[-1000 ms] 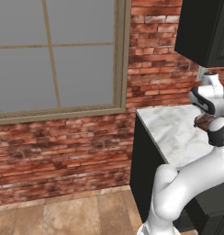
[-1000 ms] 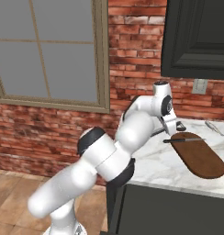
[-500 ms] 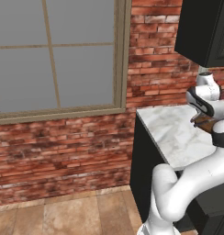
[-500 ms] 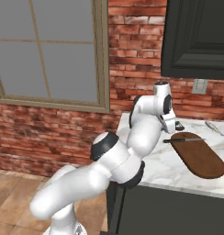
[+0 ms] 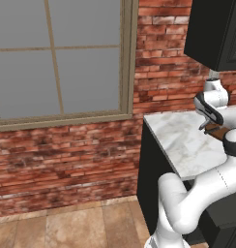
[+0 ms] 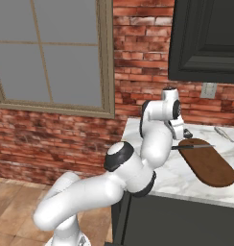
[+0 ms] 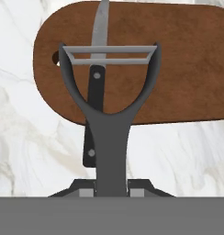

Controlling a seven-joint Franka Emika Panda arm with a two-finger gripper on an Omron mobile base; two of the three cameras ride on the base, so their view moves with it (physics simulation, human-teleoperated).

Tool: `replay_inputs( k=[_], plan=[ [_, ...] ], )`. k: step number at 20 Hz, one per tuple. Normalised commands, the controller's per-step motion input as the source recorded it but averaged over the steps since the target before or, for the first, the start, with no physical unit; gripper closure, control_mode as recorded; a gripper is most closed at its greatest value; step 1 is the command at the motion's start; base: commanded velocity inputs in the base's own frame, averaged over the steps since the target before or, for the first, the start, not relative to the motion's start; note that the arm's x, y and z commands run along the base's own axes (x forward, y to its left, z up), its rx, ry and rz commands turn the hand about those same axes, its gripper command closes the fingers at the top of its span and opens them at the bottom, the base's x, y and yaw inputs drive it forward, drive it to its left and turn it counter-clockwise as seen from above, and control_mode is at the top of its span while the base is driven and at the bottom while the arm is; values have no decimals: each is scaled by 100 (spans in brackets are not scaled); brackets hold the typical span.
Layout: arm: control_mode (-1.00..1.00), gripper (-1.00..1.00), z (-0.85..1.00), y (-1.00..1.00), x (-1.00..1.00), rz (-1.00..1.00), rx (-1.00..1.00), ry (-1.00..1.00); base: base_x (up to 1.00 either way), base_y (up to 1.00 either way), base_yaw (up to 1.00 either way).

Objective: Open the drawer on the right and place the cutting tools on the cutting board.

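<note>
My gripper (image 7: 111, 186) is shut on the dark stem of a Y-shaped peeler (image 7: 109, 110), a cutting tool with a silver-grey blade across its fork. It hangs over the rounded end of the reddish-brown cutting board (image 7: 187, 69). Under the peeler lies a knife (image 7: 96, 87) with a dark handle and a silver-grey blade; the blade rests on the board and the handle overhangs onto the marble. From the right base view the gripper (image 6: 182, 135) hovers at the board's (image 6: 210, 168) far end, by the knife (image 6: 193, 146). In the left base view the gripper (image 5: 207, 125) is beside the board (image 5: 219, 132).
A slim silver tool (image 6: 225, 134) lies on the marble counter (image 6: 162, 178) near the brick wall, beyond the board. A dark upper cabinet (image 6: 205, 38) hangs above. A window (image 6: 52, 53) is at the left. The counter's left edge drops to the floor.
The arm's elbow has swung a little to the right in the right base view. The hand has stayed over the board's end, still shut on the peeler.
</note>
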Motion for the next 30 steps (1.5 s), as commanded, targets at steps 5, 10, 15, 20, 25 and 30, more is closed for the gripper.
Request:
replay_inputs(
  k=[5,10,15,20,25,30],
  plan=[
    [-100,100,0,-19,0,-2,0,4,0,0,0],
    [-100,100,0,-19,0,-5,0,3,0,0,0],
    [-100,100,-6,-12,-11,-6,0,1,0,0,0],
    [-100,100,-9,-12,-21,-5,0,2,0,0,0],
    [-100,100,-10,-4,-36,-5,0,1,0,0,0],
    [-100,100,-4,0,-33,-3,0,0,0,0,0]
  ],
)
